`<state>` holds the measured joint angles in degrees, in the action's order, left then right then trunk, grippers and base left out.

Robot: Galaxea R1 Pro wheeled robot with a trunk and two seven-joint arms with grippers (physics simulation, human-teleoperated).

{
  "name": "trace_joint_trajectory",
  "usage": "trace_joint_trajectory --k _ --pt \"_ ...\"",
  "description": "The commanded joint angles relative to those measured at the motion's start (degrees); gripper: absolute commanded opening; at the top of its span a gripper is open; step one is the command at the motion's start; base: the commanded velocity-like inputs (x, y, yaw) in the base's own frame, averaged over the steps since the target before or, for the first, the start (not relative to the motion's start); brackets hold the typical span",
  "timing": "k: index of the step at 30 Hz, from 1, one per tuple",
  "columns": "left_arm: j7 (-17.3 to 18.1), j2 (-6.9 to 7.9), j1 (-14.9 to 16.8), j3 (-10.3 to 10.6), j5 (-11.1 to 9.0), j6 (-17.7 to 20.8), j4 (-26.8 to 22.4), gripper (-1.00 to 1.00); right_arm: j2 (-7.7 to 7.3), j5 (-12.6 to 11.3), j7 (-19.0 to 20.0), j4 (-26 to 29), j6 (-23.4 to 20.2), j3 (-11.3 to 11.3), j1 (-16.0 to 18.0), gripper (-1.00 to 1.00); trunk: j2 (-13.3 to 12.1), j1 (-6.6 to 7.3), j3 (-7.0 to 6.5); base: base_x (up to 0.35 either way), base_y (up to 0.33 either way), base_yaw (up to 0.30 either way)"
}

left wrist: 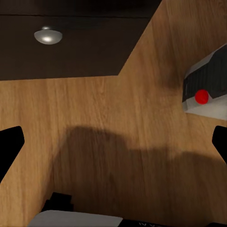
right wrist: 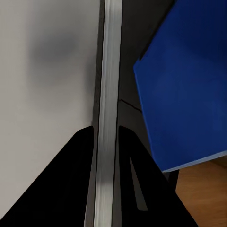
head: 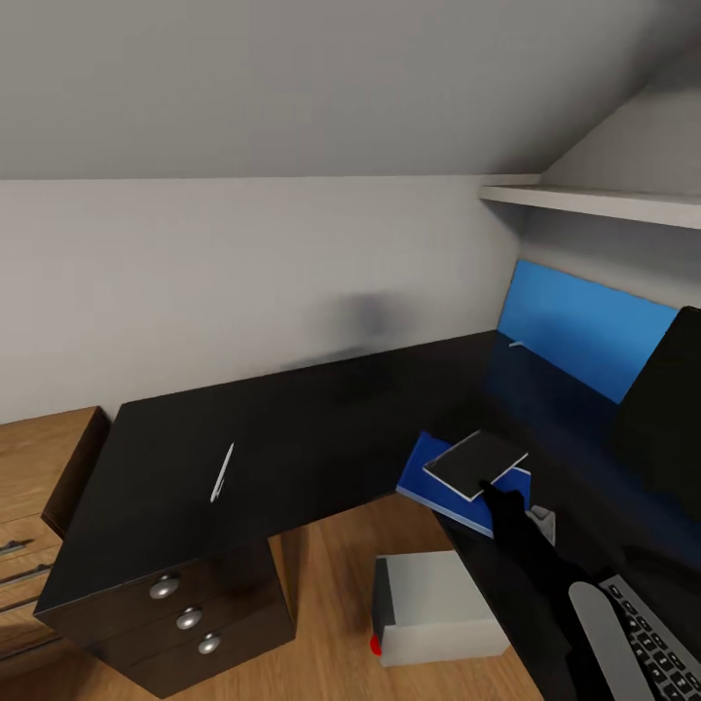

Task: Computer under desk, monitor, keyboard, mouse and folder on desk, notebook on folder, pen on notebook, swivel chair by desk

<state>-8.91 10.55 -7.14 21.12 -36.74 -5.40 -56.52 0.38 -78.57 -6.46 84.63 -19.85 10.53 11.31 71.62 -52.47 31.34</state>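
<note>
From my head camera I see the glossy black L-shaped desk (head: pixel 292 438), with the thin silvery-white pen (head: pixel 222 472) lying alone on its left stretch. The bright blue flat folder (head: pixel 428 482) sits at the inner corner edge, and the small dark grey notebook (head: pixel 477 463) is held over it, edge-on between my right gripper's (head: pixel 501 498) closed fingers (right wrist: pixel 78 189). The light grey box-shaped computer tower (head: pixel 433 608) stands on the wood floor (left wrist: pixel 94 118) under the desk. My left gripper (left wrist: pixel 113 142) hangs spread wide above the floor. The black keyboard's (head: pixel 657 633) corner shows at lower right.
</note>
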Motion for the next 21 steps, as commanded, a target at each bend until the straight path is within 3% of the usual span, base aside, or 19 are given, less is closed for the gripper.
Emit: trace_joint_trajectory --k 1,8,21 --pt "-0.4 0.09 0.0 0.3 -0.6 -0.3 -0.1 1.00 0.04 -0.7 -0.3 0.0 -0.3 0.1 0.0 -1.00 0.0 0.00 0.04 0.000 0.000 0.000" --pt "-0.4 0.09 0.0 0.3 -0.5 -0.3 -0.1 1.00 0.08 -0.6 -2.8 -1.6 -0.3 -0.1 0.0 -1.00 0.0 0.00 0.04 0.000 0.000 0.000" --pt "-0.4 0.09 0.0 0.4 -0.5 -0.3 -0.1 1.00 0.15 -0.5 -3.9 -2.0 -0.2 -0.2 0.0 -1.00 0.0 0.00 0.04 0.000 0.000 0.000"
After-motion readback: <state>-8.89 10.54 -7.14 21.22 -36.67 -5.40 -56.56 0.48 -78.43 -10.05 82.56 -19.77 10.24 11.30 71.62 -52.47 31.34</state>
